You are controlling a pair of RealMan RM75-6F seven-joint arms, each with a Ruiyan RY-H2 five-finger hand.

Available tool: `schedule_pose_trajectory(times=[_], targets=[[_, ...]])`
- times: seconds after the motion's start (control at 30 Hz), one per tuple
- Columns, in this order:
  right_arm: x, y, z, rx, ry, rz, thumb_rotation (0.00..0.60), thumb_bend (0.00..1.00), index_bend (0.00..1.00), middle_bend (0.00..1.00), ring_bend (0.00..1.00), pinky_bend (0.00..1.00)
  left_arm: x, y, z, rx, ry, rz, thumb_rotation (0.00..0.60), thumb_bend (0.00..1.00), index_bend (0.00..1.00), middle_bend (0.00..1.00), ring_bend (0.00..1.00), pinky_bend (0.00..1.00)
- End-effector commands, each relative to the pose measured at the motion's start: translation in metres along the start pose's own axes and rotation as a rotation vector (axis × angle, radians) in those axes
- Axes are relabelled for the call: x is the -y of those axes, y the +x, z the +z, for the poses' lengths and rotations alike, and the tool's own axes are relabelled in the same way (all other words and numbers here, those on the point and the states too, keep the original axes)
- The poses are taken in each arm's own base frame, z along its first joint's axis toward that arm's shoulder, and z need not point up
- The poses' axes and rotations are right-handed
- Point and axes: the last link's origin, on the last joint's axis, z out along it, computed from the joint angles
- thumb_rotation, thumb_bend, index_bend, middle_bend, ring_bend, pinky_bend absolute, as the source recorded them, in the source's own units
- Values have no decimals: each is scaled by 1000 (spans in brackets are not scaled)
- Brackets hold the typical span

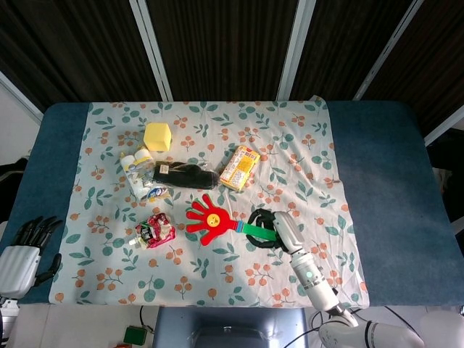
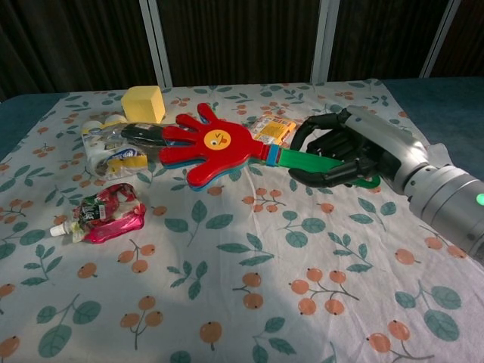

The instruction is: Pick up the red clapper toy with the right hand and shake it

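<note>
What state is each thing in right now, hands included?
Clapper: held by its green handle, lying flat.
Right hand: fingers wrapped round the clapper handle.
Left hand: at the table's near left corner, holding nothing, fingers apart.
Red pouch: lying on the cloth, cap on.
Yellow block: resting on the cloth.
Snack packet: lying flat.
Black bag: lying flat.

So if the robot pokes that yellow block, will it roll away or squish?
The yellow block looks like a sponge cube, so it would probably squish a bit. Its flat sides rest on the tablecloth, so it likely slides or tips rather than rolls. It seems light.
</note>
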Motion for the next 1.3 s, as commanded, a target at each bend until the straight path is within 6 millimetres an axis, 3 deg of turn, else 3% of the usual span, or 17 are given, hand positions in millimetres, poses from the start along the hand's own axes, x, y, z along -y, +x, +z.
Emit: schedule_pose_trajectory(times=[0.03, 0.2, 0.37, 0.47, 0.63, 0.83, 0.93, 1.13, 1.3], targets=[[-9, 1, 4, 51, -58, -107, 600, 577, 916, 879, 890, 902, 0, 0, 0, 0, -1, 1, 600, 474, 137, 92, 48, 111], [-15, 2, 9, 85, -101, -215, 600, 577, 789, 855, 791, 804, 0, 0, 0, 0, 0, 0, 600, 473, 137, 93, 48, 111], [-22, 4, 8, 134, -143, -288, 600, 518, 364, 486, 429, 480, 1, 0, 0, 2, -1, 0, 600, 473, 137, 92, 48, 111], [-27, 9, 6, 187, -189, -325, 600, 449, 188, 314, 266, 344, 1, 1, 0, 1, -4, 0, 600, 473, 137, 93, 48, 111], [-29, 21, 2, 233, -223, -384, 600, 396, 76, 148, 146, 244, 1, 1, -1, -1, -4, -1, 600, 473, 137, 93, 48, 111], [-15, 53, -17, 161, -164, -491, 600, 321, 0, 18, 17, 99, 1, 1, -1, -5, -3, 0, 600, 474, 137, 94, 48, 111], [-5, 77, -45, 75, -114, -611, 600, 276, 0, 0, 0, 25, 1, 2, -2, -12, -3, -1, 600, 473, 135, 94, 48, 111], [5, 127, -135, -152, -128, -787, 600, 268, 0, 0, 0, 0, 1, 4, -3, -41, -5, 1, 600, 472, 89, 91, 48, 109], [-3, 159, -206, -334, -242, -879, 600, 267, 0, 0, 0, 0, -1, 1, -2, -49, 0, 29, 600, 472, 81, 91, 44, 91]])
